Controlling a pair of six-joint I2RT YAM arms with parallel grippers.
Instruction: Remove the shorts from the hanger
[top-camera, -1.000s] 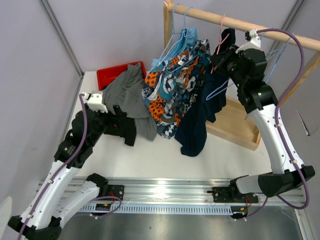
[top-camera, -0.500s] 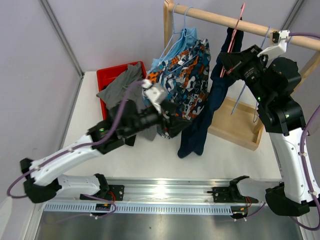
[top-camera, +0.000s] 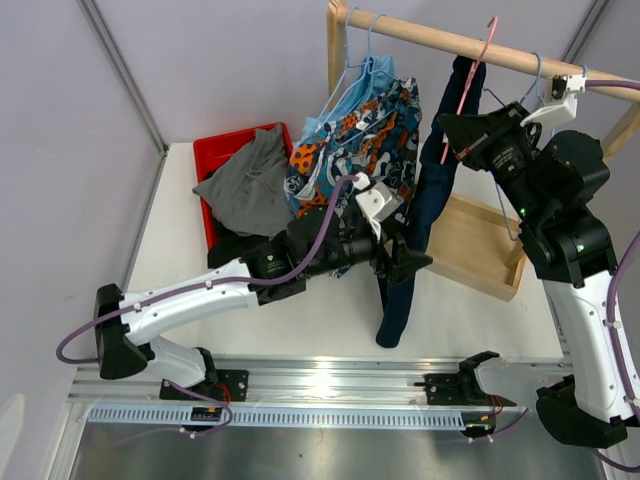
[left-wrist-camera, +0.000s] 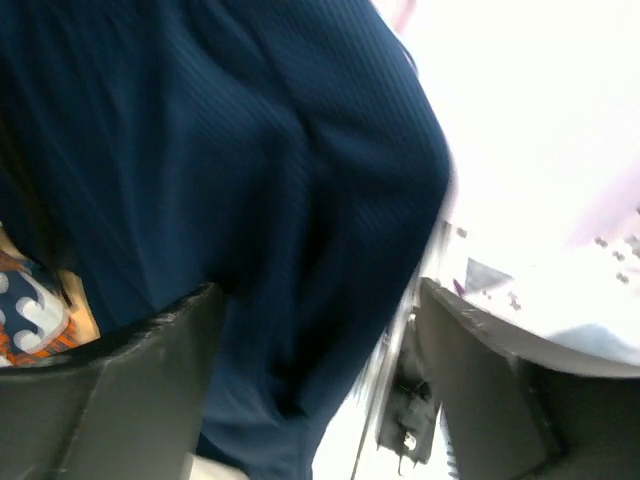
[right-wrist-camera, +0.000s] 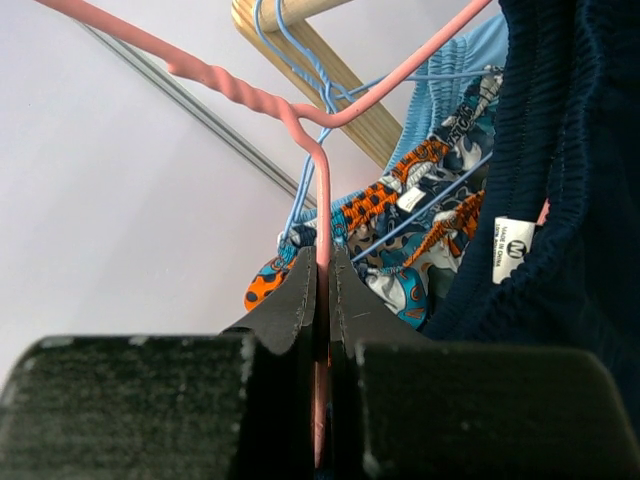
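Right gripper (right-wrist-camera: 322, 268) pinches the pink hanger (right-wrist-camera: 322, 190); left gripper (left-wrist-camera: 318, 310) stands wide, its fingers either side of the navy shorts (left-wrist-camera: 250, 150) below that hanger.

Colours noted: navy shorts (top-camera: 440, 160), finely ribbed, white label (right-wrist-camera: 512, 248); pink hanger (right-wrist-camera: 322, 210); patterned pair (top-camera: 365, 135) in orange, blue and white swirls; light blue pair (top-camera: 352, 92); grey pair (top-camera: 250, 180), plain; red bin (top-camera: 212, 152); pale wood rail (top-camera: 420, 33).
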